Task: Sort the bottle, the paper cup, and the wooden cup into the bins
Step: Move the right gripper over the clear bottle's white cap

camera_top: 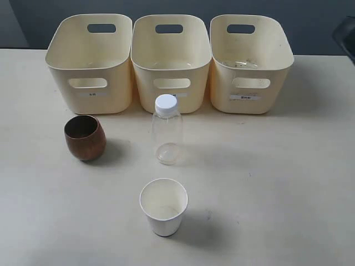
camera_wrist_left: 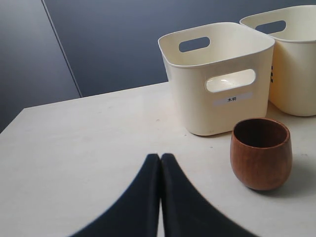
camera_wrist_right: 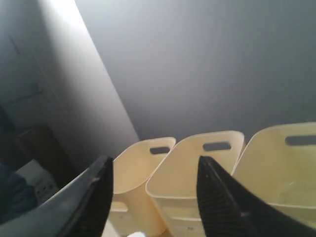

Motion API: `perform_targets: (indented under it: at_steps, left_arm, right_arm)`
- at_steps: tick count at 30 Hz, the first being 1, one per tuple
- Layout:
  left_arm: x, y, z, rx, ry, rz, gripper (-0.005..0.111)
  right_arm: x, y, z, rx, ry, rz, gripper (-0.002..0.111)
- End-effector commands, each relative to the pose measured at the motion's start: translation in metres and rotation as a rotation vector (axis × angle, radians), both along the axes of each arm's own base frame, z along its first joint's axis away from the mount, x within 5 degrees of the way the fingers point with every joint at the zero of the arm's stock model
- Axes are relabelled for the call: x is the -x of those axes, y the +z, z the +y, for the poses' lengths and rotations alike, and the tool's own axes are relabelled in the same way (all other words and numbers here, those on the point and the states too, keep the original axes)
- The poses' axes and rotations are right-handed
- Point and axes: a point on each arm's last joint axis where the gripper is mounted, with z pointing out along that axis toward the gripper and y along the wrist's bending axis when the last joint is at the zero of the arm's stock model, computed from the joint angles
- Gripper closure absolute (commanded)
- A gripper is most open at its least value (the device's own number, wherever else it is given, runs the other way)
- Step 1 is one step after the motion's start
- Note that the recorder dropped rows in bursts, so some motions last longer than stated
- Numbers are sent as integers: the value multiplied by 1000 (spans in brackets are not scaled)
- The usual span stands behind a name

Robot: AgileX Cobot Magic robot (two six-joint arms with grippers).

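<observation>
Sorting is yet to start: left gripper [camera_wrist_left: 160, 157], jaws pressed together, faces the wooden cup [camera_wrist_left: 260, 153] and must open first; right gripper [camera_wrist_right: 154, 165] gapes empty.

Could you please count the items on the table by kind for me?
Bins: 3
Cups: 2, the wooden cup and the paper cup
Bottle: 1
Total: 6

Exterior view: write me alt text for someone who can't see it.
Three cream bins stand side by side at the back of a pale table. In front stand a brown wooden cup on the left, an upright clear bottle with a white cap in the middle, and a white paper cup nearest the camera.
</observation>
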Motion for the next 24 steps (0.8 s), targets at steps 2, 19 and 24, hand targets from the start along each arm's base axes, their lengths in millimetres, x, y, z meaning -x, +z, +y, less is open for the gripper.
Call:
perform_targets:
  at_steps: [2,19,24]
  left_arm:
    - [0,0,0,0,-3,-5,107]
    - [0,0,0,1,-3,-4,107]
    - [0,0,0,1,-3,-4,107]
  right_arm:
    - [-43,-11,12,-9,188,178,58]
    - [-93,-30,108,332,319,254,58]
    - [-100,-34,122,379,325,255,58]
